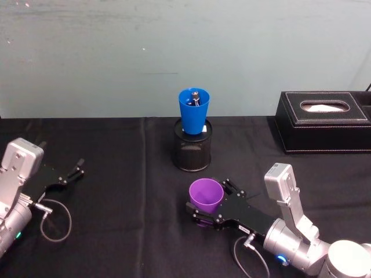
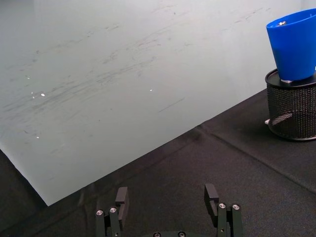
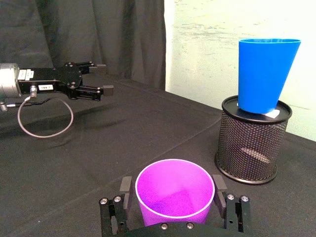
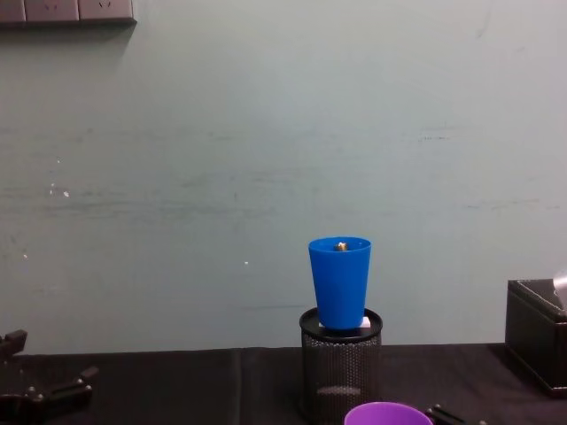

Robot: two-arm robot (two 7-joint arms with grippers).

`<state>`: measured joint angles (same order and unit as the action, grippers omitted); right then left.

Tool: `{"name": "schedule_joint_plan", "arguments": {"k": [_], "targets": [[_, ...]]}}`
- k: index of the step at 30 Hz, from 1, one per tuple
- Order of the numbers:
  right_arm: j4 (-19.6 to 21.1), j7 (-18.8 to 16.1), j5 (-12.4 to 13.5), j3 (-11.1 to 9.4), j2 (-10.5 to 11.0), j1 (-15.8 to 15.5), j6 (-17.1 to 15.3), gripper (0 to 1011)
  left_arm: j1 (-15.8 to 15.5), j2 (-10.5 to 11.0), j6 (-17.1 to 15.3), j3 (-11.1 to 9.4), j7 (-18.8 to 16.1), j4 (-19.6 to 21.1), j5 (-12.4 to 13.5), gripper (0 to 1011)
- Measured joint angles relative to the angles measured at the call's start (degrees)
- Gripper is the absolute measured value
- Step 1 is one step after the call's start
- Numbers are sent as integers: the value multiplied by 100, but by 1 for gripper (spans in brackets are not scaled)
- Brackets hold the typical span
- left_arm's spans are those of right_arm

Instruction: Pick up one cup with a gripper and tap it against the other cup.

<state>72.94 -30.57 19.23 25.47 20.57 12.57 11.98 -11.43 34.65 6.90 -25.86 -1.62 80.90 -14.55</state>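
Note:
The purple cup (image 1: 206,195) stands upright on the black cloth in front of the mesh holder, its mouth open upward. My right gripper (image 1: 210,201) reaches in from the lower right, and its two black fingers (image 3: 123,190) stand open on opposite sides of the cup. The blue cup (image 1: 193,110) sits upright on the closed top of a black wire-mesh pen holder (image 1: 193,152), a short way behind the purple cup. A small dark object pokes up inside it. My left gripper (image 1: 72,172) rests open at the far left, well apart from both cups.
A black tissue box (image 1: 324,121) stands at the back right. A loop of cable (image 1: 55,220) lies by the left arm. Black cloth (image 1: 127,197) covers the table, and a pale green wall (image 1: 174,52) rises close behind the holder.

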Motion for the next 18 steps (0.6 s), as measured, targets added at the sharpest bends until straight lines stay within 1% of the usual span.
{"name": "schedule_joint_plan", "arguments": {"k": [5, 8, 10, 12, 14, 18], "targets": [[1, 0, 8, 2, 2, 0, 2, 1003, 0, 0, 0, 0, 0, 0, 0, 1000], [2, 1, 11, 4, 3, -1, 3, 934, 0, 0, 0, 0, 0, 0, 0, 1000], [3, 1, 13, 5, 4, -2, 4, 927, 0, 0, 1, 0, 0, 0, 0, 1000], [4, 1, 15, 6, 5, -2, 5, 839, 0, 0, 0, 0, 0, 0, 0, 1000], [5, 1, 17, 7, 6, -3, 6, 802, 0, 0, 0, 0, 0, 0, 0, 1000], [7, 2, 21, 10, 7, -3, 8, 772, 0, 0, 0, 0, 0, 0, 0, 1000]]}}
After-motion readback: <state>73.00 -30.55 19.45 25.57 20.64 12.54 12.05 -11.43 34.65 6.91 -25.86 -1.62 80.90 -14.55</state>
